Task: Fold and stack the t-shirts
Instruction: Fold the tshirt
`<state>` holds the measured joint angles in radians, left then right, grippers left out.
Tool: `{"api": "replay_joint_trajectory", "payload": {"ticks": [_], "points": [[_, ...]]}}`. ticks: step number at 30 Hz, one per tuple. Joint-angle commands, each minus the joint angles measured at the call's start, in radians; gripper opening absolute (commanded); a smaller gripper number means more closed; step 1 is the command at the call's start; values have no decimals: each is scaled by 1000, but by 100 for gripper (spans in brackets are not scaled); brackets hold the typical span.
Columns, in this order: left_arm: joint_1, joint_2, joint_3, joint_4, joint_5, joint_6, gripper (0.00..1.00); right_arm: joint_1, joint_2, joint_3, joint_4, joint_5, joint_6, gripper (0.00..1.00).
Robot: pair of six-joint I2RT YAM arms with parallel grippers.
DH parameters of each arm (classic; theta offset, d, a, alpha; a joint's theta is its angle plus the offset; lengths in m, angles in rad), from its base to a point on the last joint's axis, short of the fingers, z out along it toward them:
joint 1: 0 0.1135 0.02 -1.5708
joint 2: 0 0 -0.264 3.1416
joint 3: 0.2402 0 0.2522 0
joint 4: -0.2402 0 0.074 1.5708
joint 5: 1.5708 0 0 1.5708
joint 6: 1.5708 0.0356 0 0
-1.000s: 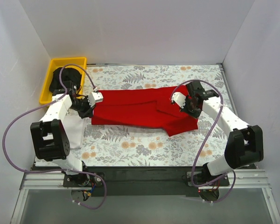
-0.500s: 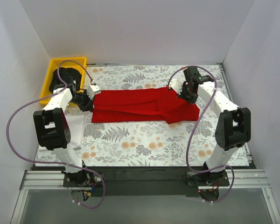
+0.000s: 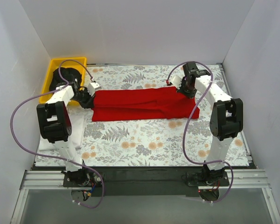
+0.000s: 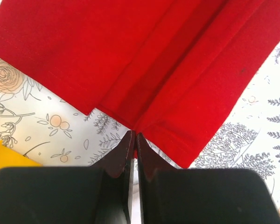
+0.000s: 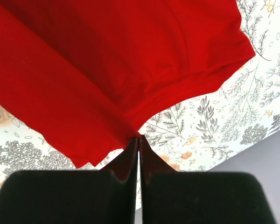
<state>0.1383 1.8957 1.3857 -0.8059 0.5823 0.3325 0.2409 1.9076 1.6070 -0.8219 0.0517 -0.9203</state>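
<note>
Top external view is showing the yellow bin [image 3: 67,59] sitting at the far left corner of the counter [image 3: 144,144], with the black t-shirt [image 3: 69,75] lying inside it. The white t-shirt [image 3: 78,128] is lying just beside the left arm.

The red t-shirt [image 3: 140,105] is stretching across the middle of the floral cover [image 3: 130,140] as a long folded band. The left tool [image 3: 89,98] is gripping its left end. In the left wrist view its jaws are closing narrowly on the hem [image 4: 144,127], right where several layers are meeting. At the far right, the right tool [image 3: 181,89] is pinching the other end. The right wrist view is showing its jaws nearly touching on a thin bunch of cloth [image 5: 126,122].

Both grips are looking shallow, taking only the very edge. A pull from either arm is likely risking the cloth slipping free, or one layer sliding out while the others are staying clamped. Uneven motion between the arms is also threatening to skew the fold or drag the sleeve open. A tool dipping low could be catching the cover too.
</note>
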Motion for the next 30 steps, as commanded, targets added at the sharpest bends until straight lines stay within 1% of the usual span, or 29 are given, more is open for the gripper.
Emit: {"api": "replay_joint_trajectory", "payload": {"ticks": [1,6,12,16,22,30], "points": [[7,9,52,25,-9,-15,0,-11,24,56,-22,-4,-26,1],[7,48,91,31,-9,-35,0,-12,70,77,-22,7,-23,1],[7,75,99,46,-13,-55,0,-12,113,131,-25,0,-6,1],[7,77,95,37,-16,-52,0,-12,123,142,-23,8,-11,1],[7,49,39,53,-39,-41,0,-12,159,186,-28,2,-12,1],[7,75,64,47,-53,-61,0,-12,197,214,-31,7,-9,1]]}}
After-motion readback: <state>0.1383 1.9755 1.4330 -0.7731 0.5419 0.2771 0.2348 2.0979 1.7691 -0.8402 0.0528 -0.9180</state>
